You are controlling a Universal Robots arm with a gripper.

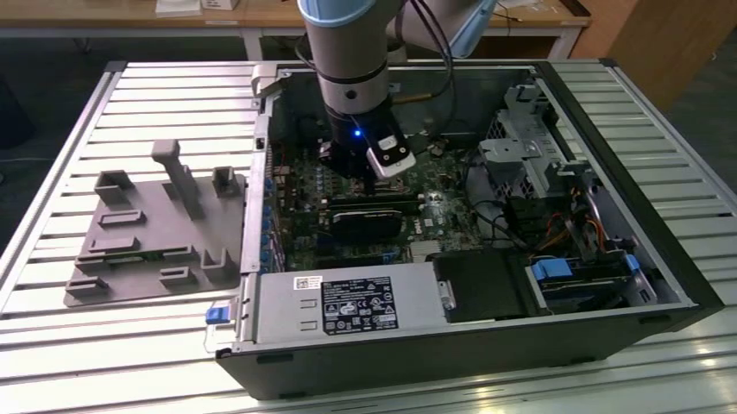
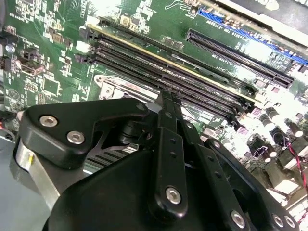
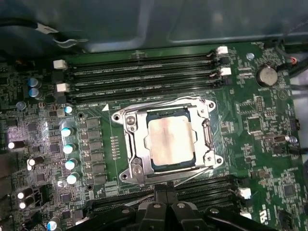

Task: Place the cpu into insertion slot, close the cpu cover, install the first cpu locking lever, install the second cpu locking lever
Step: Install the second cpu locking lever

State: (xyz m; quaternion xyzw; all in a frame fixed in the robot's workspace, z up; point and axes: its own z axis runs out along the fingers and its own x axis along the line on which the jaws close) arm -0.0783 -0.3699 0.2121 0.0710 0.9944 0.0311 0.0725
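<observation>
Hovering low inside the open black computer case, the black pincer has its fingers pressed together on nothing — in the first wrist view it sits just beside the socket. The flat square silver-topped cpu lies in the black-bordered insertion slot, and the thin silvery windowed cpu cover lies flat around it. Long black memory slots flank the socket on the green motherboard. A grey moulded fixture rests on the slatted metal surface, at the exterior view's left.
</observation>
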